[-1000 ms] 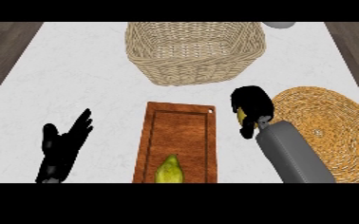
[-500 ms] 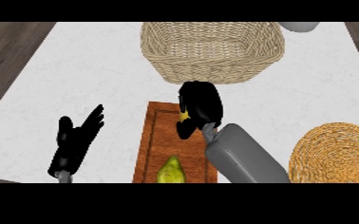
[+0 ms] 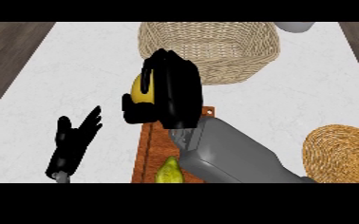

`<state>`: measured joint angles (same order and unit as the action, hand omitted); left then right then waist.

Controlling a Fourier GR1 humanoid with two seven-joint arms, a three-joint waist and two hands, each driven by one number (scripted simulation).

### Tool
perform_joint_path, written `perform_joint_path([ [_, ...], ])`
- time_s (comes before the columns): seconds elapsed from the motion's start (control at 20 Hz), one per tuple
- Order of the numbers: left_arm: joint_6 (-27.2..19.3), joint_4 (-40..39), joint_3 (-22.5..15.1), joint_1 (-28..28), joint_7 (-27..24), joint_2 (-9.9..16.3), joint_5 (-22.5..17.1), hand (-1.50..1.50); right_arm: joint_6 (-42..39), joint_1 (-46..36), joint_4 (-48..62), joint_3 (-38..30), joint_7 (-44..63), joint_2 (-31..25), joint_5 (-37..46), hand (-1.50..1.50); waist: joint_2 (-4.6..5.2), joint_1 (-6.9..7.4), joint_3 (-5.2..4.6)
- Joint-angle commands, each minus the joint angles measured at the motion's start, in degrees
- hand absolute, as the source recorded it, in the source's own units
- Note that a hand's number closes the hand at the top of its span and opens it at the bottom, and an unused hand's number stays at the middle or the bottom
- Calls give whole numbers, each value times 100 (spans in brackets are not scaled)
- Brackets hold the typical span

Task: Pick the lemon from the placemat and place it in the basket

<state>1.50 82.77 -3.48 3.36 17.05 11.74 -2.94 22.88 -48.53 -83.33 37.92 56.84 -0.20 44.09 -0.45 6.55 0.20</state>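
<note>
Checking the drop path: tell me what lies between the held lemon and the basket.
In the head view, nothing: the lemon, held in the right hand, sits just short of the wicker basket; only the hand's own fingers fill that stretch.

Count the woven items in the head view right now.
2. A wicker basket sits at the top centre of the counter; a round woven placemat lies at the right edge, partly cut off. The right forearm may hide more.

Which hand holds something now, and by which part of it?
The right hand holds the lemon, fingers curled over its top and right side. The left hand holds nothing.
</note>
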Motion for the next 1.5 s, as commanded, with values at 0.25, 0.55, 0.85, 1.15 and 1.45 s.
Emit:
perform_joint_path([
  [0.25,-150,-98,94,252,70,-64,16,0,263,-2295,604,-545,1988,17,123,150,12,-322,-42],
  [0.55,-51,51,284,245,147,99,-105,0,179,-3121,1482,-1158,1924,17,-214,150,48,-398,-36],
  [0.85,-22,-59,306,394,-59,19,-109,0,215,-3558,2597,-1575,1334,18,-380,150,70,-467,-33],
  [1.15,-130,-136,215,257,-46,-122,47,0,749,-3649,3664,-1538,608,19,-765,150,100,-412,-34],
  [1.45,-45,25,283,471,-50,-52,16,0,1157,-3461,4379,-1990,-352,19,-1135,150,108,-408,-29],
])
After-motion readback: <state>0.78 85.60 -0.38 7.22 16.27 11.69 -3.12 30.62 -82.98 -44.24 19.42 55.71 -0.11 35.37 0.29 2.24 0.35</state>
